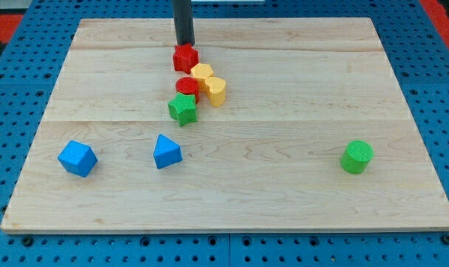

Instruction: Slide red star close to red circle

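Note:
The red star (185, 57) lies near the board's top middle. My tip (184, 44) touches or nearly touches its upper edge, coming down from the view's top. The red circle (187, 86) lies a short way below the star, with a small gap between them. A yellow block (202, 73) sits just right of that gap, and a second yellow block (215, 90) lies right of the red circle. A green star (183, 109) sits directly below the red circle, touching it.
A blue cube-like block (78, 158) lies at the lower left. A blue pointed block (167, 151) lies below the cluster. A green cylinder (356, 156) stands at the lower right. The wooden board (298, 74) rests on a blue pegboard.

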